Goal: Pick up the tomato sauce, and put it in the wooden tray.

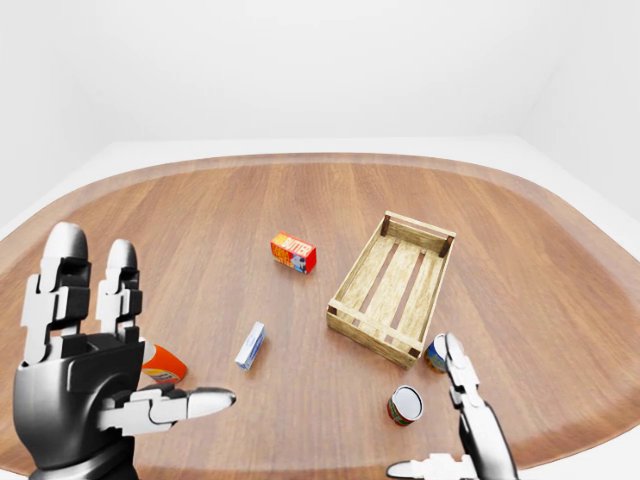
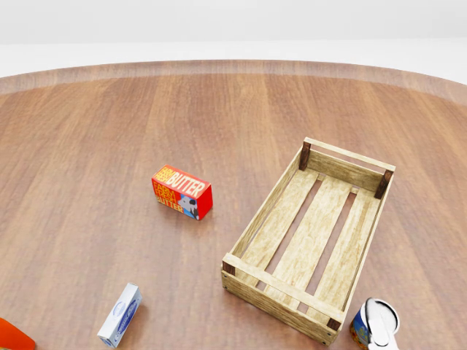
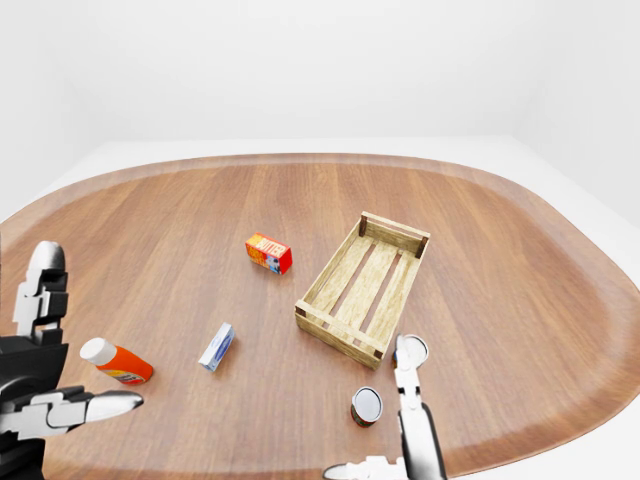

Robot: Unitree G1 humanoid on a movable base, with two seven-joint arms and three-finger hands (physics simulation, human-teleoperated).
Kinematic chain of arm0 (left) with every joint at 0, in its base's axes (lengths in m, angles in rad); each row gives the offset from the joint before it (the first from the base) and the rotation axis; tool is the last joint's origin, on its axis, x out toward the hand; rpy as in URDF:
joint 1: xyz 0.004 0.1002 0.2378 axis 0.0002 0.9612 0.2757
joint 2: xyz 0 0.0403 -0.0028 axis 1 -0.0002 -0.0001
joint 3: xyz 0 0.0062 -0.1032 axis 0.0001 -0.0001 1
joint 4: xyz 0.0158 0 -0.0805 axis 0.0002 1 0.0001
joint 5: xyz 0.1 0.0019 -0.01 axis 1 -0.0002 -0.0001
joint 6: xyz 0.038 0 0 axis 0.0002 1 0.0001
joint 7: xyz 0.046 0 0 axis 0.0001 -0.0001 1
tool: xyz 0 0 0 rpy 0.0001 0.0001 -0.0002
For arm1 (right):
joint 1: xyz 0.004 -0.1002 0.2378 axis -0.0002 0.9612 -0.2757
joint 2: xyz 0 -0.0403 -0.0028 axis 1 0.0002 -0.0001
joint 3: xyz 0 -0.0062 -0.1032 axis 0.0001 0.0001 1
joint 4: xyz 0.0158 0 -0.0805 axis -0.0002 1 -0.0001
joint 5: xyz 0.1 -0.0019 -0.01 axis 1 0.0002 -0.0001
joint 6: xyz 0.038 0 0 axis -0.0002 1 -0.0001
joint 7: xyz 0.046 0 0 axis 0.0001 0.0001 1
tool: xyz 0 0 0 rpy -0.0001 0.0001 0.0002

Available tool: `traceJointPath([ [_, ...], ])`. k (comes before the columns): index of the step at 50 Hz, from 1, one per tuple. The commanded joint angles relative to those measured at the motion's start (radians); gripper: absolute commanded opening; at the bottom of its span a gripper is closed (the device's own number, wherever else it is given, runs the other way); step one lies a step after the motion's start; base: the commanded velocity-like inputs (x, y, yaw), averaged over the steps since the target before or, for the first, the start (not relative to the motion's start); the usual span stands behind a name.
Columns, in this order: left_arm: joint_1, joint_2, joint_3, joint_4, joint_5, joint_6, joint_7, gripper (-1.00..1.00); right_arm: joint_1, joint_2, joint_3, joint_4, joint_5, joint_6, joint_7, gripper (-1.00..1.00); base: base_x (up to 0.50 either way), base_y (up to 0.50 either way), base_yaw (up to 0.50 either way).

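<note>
The tomato sauce can [image 1: 405,405], with a red and green label, stands upright on the wooden table [image 1: 200,220], its pale top turned toward the camera in the left-eye view; it sits at about 6 o'clock from the wooden tray [image 1: 392,288], near the tray's short end but clear of it. Nothing touches the can. The right hand [image 1: 475,430] rises at about 4 o'clock from the can, open, with one long finger pointing toward 12 o'clock and the thumb spread out toward 9 o'clock at the bottom edge; it holds nothing. That fingertip overlaps a second can [image 1: 436,352] with a blue and orange label, which stands just beside the tray's corner at 5 o'clock from the tray; whether the finger touches it cannot be told. The tray is slatted and holds nothing. At 9 o'clock from it lies a red butter box [image 1: 293,252], and at 8 o'clock a small blue and white box [image 1: 250,345]. Farther toward 9 o'clock an orange bottle with a white cap [image 3: 117,362] lies on its side. The left hand [image 1: 85,385] is raised there, fingers spread and empty.
</note>
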Motion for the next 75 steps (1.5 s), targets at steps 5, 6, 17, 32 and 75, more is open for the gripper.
traceJointPath([
  [5,0.005,-0.005,-0.005,0.001,0.006,0.0,-0.006,1.0,-0.015,0.002,-0.002,0.052,0.013,-0.022,-0.005,1.0,0.0,0.0,0.0],
  [6,0.005,-0.005,-0.005,0.001,0.006,0.0,-0.006,1.0,-0.015,0.002,-0.002,0.053,0.013,-0.022,-0.004,1.0,0.0,0.0,0.0],
  [17,0.009,-0.005,-0.012,0.005,0.011,0.0,-0.006,1.0,-0.004,0.004,-0.005,0.07,0.014,-0.022,-0.005,1.0,0.0,0.0,0.0],
  [32,0.008,-0.005,-0.01,0.006,0.008,0.0,-0.005,1.0,-0.002,-0.008,0.019,0.097,0.009,-0.022,-0.023,1.0,0.0,0.0,0.0],
  [75,0.004,-0.002,-0.004,0.005,0.003,0.0,-0.005,1.0,-0.003,-0.093,0.104,0.064,0.016,-0.022,-0.104,1.0,0.0,0.0,0.0],
])
